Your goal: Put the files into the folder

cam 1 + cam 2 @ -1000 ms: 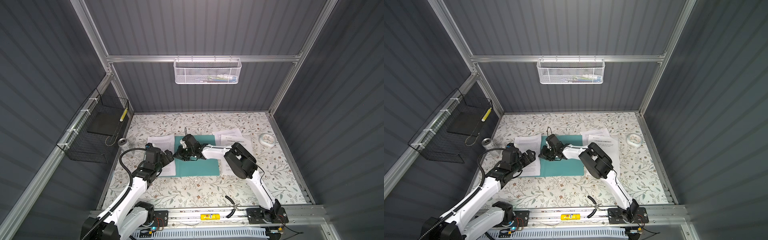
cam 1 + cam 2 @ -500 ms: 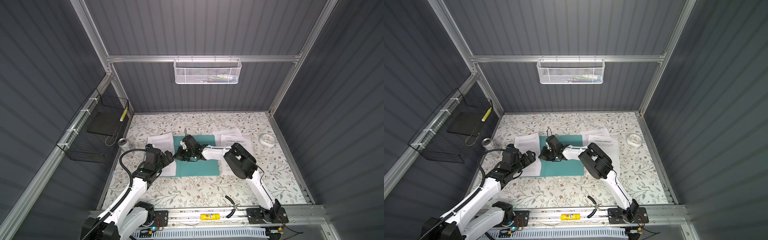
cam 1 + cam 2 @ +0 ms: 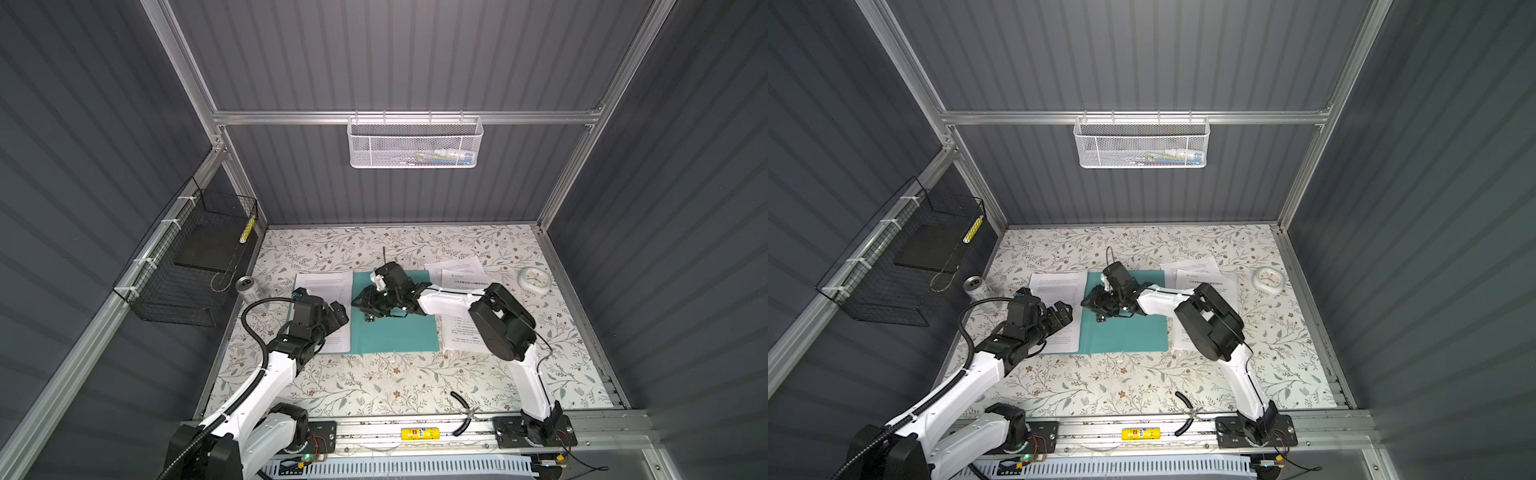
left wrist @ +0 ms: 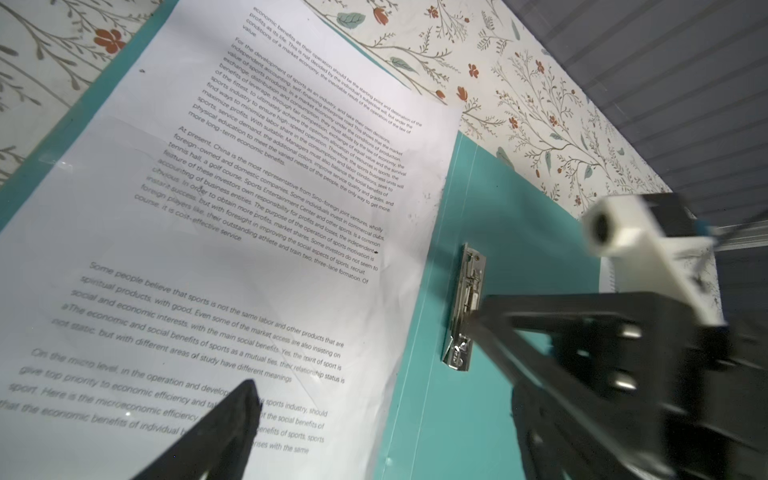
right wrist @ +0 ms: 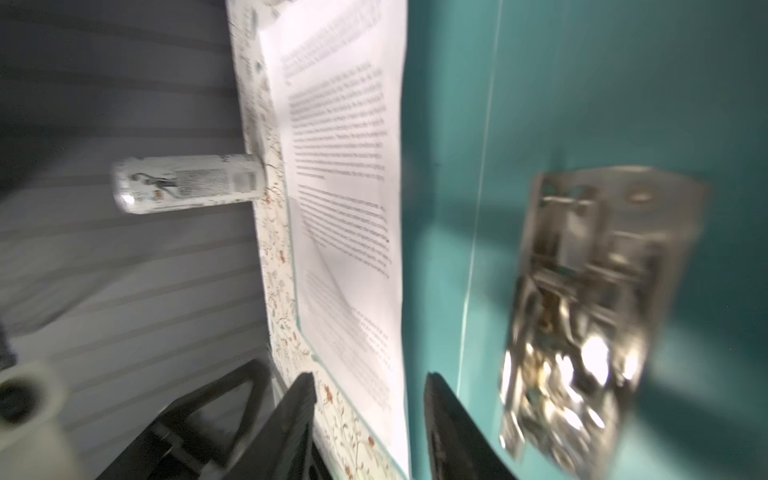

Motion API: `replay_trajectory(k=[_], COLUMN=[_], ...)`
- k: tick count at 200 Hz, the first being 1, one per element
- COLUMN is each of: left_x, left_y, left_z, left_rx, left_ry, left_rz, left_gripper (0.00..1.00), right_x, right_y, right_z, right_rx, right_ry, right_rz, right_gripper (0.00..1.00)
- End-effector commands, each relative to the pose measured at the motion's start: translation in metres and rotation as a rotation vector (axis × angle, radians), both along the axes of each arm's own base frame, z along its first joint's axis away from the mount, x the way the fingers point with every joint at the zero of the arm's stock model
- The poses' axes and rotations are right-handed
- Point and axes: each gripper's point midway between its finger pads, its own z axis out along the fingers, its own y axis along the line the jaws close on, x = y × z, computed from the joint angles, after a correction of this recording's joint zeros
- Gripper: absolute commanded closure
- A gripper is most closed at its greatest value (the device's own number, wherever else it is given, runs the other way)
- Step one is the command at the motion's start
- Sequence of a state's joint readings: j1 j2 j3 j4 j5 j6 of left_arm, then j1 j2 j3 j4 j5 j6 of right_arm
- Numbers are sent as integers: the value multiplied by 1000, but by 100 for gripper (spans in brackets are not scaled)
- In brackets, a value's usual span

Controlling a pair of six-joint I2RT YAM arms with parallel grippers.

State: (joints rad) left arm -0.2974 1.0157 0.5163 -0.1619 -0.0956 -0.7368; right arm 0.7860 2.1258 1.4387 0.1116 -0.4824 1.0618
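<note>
The teal folder (image 3: 395,332) (image 3: 1125,334) lies open on the floral table, its metal clip (image 4: 465,307) (image 5: 582,299) near the spine. One printed sheet of the files (image 3: 326,286) (image 4: 249,208) rests flat on the folder's left cover. More files (image 3: 457,282) (image 3: 1200,274) lie to the right of the folder, partly under the right arm. My right gripper (image 3: 365,301) (image 5: 370,415) hovers over the spine beside the clip, jaws apart and empty. My left gripper (image 3: 338,311) (image 4: 386,432) stands wide open just above the sheet's near right part.
A drink can (image 3: 246,287) stands left of the sheet. A white clock (image 3: 535,280) lies at the right. A black wire basket (image 3: 187,266) with a black slab hangs on the left wall, and a white mesh basket (image 3: 415,143) on the back wall.
My right gripper's jaws were shut and now stand apart over the spine beside the clip. The left arm has barely moved.
</note>
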Motion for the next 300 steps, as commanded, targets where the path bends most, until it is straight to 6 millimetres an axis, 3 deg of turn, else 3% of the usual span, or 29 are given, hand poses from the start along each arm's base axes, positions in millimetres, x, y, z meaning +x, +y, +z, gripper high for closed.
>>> replay_trajectory(k=[1, 19, 33, 47, 137, 226, 300], left_x=[14, 18, 20, 19, 4, -14, -22], left_y=[-2, -4, -8, -10, -12, -7, -5], left_z=[10, -4, -16, -25, -43, -69, -81], left_rx=[1, 29, 41, 54, 76, 55, 49], left_ry=[-23, 43, 91, 128, 193, 224, 240], left_rz=[-2, -15, -42, -61, -122, -93, -85], left_gripper=[8, 15, 24, 28, 39, 57, 59], right_x=[4, -5, -13, -19, -31, -27, -24], right_y=[-36, -52, -53, -53, -55, -27, -24], right_z=[20, 18, 13, 7, -22, -43, -61], right_rx=[-15, -89, -103, -110, -179, -230, -297], right_ry=[-37, -62, -47, -31, 8, 16, 31], right_rz=[5, 50, 95, 132, 254, 312, 322], right_gripper=[56, 66, 79, 84, 79, 85, 78])
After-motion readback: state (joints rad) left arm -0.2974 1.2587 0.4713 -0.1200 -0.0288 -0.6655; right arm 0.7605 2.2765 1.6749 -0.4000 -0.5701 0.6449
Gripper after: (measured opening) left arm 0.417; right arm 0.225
